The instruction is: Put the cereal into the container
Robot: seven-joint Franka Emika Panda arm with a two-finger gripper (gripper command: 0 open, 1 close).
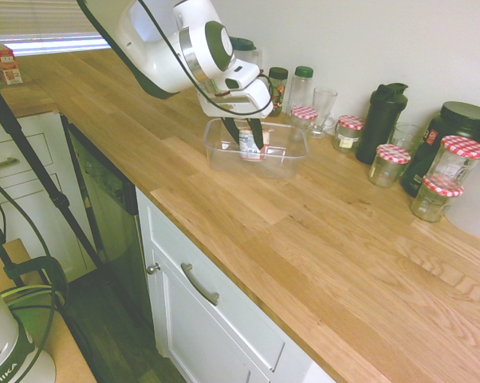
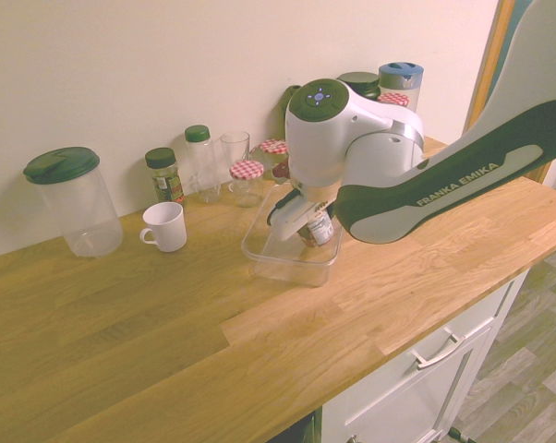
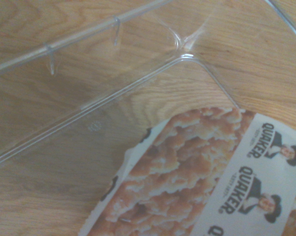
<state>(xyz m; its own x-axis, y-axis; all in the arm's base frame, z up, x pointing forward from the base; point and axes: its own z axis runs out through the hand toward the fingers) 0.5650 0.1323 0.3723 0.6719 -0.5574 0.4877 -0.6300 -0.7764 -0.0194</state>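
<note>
Over the back stretch of the wooden counter (image 1: 320, 239), close to the wall, the gripper (image 1: 246, 132) is tilted steeply down inside the rim of the container (image 1: 224, 155), its fingers held well apart by the cereal (image 1: 251, 148) they grip, a small cup with white and red sides. The second exterior view shows the cup (image 2: 318, 227) slung under the hand, above the container's (image 2: 287, 261) floor and not yet resting on it, as far as I can judge. The wrist view gives the patterned foil lid (image 3: 207, 172) close up, with a clear rounded corner of the container (image 3: 185, 51) beyond it. To finish well, I would lower the cup near the tub's middle until its base meets the plastic, then let go; dropping it tilted from above could tip it or nudge the light tub towards the glass jars (image 1: 348, 132) with red-checked lids just behind.
</note>
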